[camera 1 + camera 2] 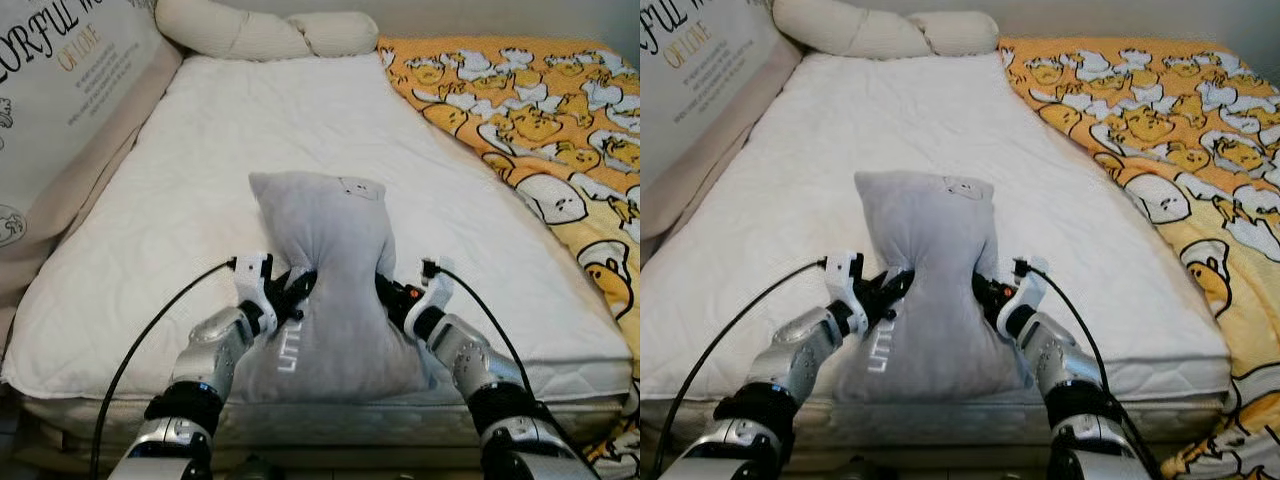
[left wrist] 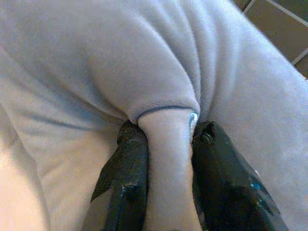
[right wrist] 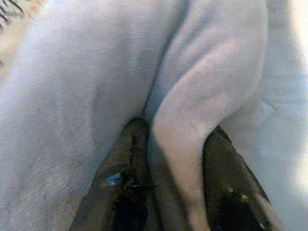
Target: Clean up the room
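On the near end of the bed [image 1: 180, 200], a grey pillow [image 1: 325, 270] lies, pinched at its middle from both sides. Left gripper [image 2: 166, 159] has its fingers closed on a fold of the pillow's fabric; right gripper [image 3: 175, 168] likewise squeezes a fold between its fingers. A yellow patterned blanket [image 1: 540, 140] covers the bed's right side.

"LITTL" in white letters on the grey pillow [image 1: 330, 290], "OF LOVE" in orange on the white cushion [image 1: 60, 90], other lettering cut off
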Robot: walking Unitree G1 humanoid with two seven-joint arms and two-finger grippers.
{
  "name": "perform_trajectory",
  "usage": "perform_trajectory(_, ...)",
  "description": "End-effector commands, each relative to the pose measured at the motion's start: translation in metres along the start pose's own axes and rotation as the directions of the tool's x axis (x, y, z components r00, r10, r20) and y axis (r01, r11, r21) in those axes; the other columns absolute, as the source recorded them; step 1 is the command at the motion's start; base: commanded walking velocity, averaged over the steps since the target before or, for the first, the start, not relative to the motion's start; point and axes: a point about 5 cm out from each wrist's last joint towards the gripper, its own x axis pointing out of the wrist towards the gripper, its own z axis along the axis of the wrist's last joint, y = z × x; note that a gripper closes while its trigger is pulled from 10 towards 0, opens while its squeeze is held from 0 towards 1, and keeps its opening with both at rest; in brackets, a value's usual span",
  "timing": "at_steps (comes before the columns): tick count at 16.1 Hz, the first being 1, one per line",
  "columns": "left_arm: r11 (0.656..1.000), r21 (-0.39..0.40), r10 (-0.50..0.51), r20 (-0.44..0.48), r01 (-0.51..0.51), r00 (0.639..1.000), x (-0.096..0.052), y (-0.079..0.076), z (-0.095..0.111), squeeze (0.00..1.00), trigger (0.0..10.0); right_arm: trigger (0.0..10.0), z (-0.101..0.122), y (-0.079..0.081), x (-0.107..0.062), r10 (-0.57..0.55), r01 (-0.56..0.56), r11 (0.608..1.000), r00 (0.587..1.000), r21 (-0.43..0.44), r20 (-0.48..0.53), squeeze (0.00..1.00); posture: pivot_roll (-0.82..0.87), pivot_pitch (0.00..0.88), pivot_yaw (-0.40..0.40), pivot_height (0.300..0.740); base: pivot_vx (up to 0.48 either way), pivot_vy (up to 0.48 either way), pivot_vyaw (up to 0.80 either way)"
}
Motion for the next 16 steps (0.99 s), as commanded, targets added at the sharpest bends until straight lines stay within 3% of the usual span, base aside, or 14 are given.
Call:
perform_trajectory(1,0.995,0.072,-0.075,0.011,0.074,0.997,0.011,-0.021,0.013,0.00,0.0,0.0,0.013,0.022,0.008,0.076,-0.075,0.997,0.995,-0.006,0.059,0.00,-0.09,0.000,0.027,0.740,0.000,0.000,0.00)
perform_trajectory(5,0.976,0.212,-0.071,0.144,0.039,0.987,0.001,-0.036,0.054,0.00,0.0,0.0,0.041,0.047,-0.001,0.112,-0.097,0.992,0.974,-0.085,0.199,0.00,-0.09,0.000,0.043,0.740,0.000,0.000,0.00)
perform_trajectory(6,0.959,0.283,-0.042,0.140,0.001,0.989,-0.004,-0.040,0.060,0.00,10.0,0.0,0.048,0.055,-0.006,0.116,-0.092,0.990,0.965,-0.111,0.236,0.00,-0.09,0.000,0.043,0.740,0.000,0.000,0.00)
perform_trajectory(7,0.947,0.322,-0.025,0.141,-0.022,0.990,-0.007,-0.043,0.063,0.00,10.0,0.0,0.052,0.061,-0.012,0.110,-0.077,0.988,0.960,-0.135,0.257,0.00,-0.09,0.000,0.043,0.740,0.000,0.000,0.00)
perform_trajectory(8,0.945,0.324,-0.004,0.145,-0.044,0.989,-0.008,-0.042,0.064,0.00,10.0,10.0,0.053,0.061,-0.014,0.085,-0.044,0.986,0.961,-0.161,0.262,0.00,-0.08,0.000,0.044,0.740,0.000,0.000,0.00)
perform_trajectory(11,0.941,0.328,0.039,0.147,-0.086,0.988,-0.010,-0.039,0.066,0.00,10.0,10.0,0.054,0.059,-0.016,0.011,0.053,0.974,0.961,-0.221,0.277,0.00,-0.08,0.000,0.049,0.740,0.000,0.085,0.00)
perform_trajectory(13,0.933,0.343,0.065,0.145,-0.111,0.987,-0.013,-0.038,0.068,0.00,10.0,10.0,0.058,0.056,-0.020,-0.103,0.203,0.933,0.942,-0.297,0.319,0.00,-0.09,0.000,0.053,0.740,0.000,0.330,0.00)
perform_trajectory(16,0.925,0.358,0.080,0.143,-0.127,0.987,-0.013,-0.037,0.069,0.00,10.0,10.0,0.057,0.061,-0.020,-0.033,0.127,0.948,0.952,-0.293,0.306,0.00,-0.08,0.000,0.050,0.740,0.000,0.342,0.00)
